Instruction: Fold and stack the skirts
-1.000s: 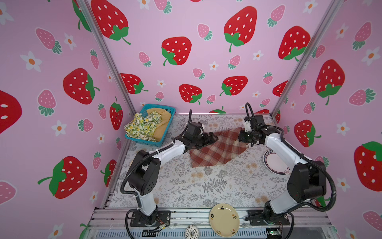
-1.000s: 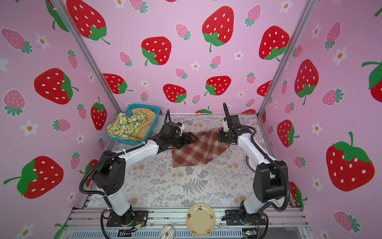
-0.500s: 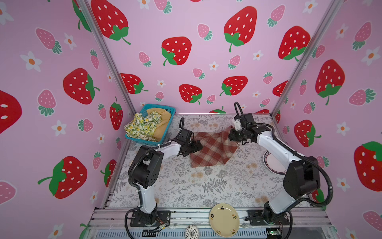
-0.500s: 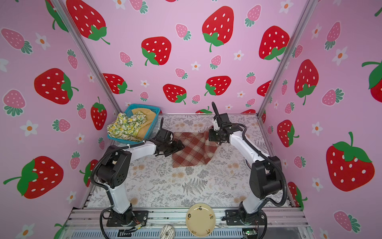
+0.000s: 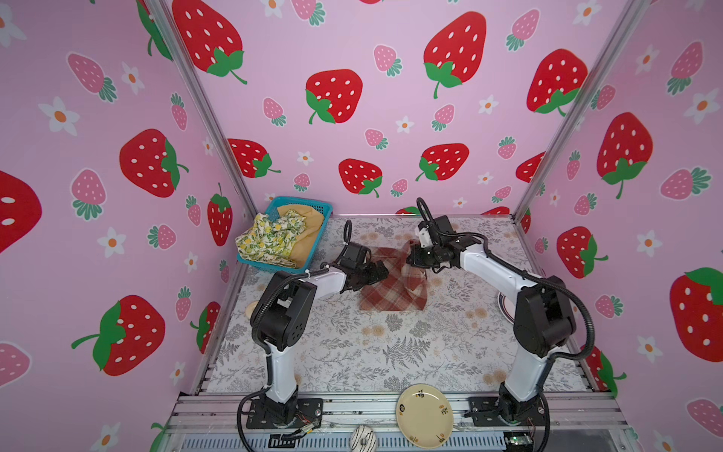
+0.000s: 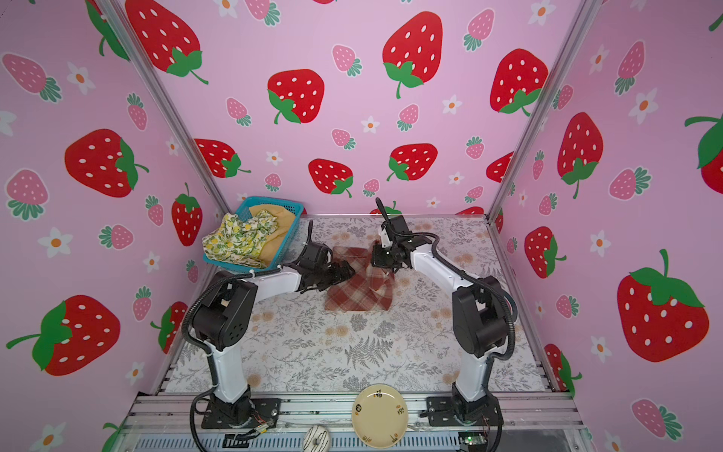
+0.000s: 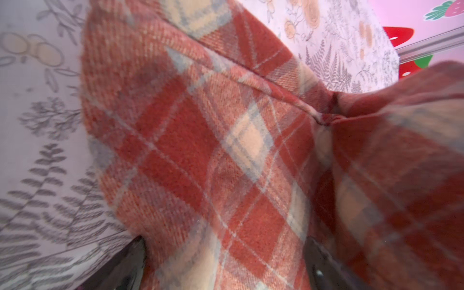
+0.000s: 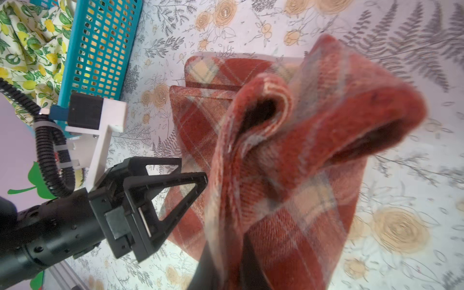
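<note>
The right gripper (image 5: 411, 259) is pinching a raised fold of the plaid skirt (image 5: 391, 295), its fingers (image 8: 252, 271) pressing tight on the cloth above the middle of the table (image 5: 352, 352). The left gripper (image 5: 378, 270) is standing spread wide at the skirt's left edge. Its fingers (image 7: 125, 262) are straddling the cloth, perhaps grazing it. The lemon skirt (image 5: 270, 238) and mustard skirt (image 5: 310, 238) are lying in the basket (image 5: 301, 200).

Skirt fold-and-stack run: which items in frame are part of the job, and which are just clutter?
Job:
- plaid skirt
- lemon-print skirt
- mustard skirt

Lying about:
- blue basket
- yellow plate
- striped plate
- doughnut
</note>
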Motion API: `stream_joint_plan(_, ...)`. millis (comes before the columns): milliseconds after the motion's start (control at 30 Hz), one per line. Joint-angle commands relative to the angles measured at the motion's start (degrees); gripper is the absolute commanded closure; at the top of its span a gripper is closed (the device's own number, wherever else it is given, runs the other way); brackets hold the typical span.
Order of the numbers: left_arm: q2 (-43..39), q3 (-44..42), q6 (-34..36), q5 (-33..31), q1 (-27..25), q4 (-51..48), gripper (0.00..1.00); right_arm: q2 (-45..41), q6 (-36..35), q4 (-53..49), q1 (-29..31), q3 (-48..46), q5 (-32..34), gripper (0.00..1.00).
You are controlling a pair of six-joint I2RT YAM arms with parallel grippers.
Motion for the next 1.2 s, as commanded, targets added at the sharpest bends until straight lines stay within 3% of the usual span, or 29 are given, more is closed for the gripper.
stream_joint_plan(0,2.10,0.07,-0.89,1.48,-0.49,-2.21,0.01,2.69,4.71,5.23,1.07,1.98,-4.52,0.91)
stream_joint_plan(533,-0.19,-1.73,-0.11,1.76,-0.51,-2.33,0.01,11.17,14.86,21.89,1.62,-2.92,-13.80,0.86)
stream_joint_plan(733,-1.65,-2.52,-0.49,1.85,-0.51,-1.94,0.01,13.47,16.64,24.82,1.65,-3.44,-15.55,0.67)
stream_joint_plan(1167,-13.50,-8.45,-0.50,0.15,0.19,-2.84,0.01,15.47,26.01,40.30,1.67,-9.47,-20.28,0.49)
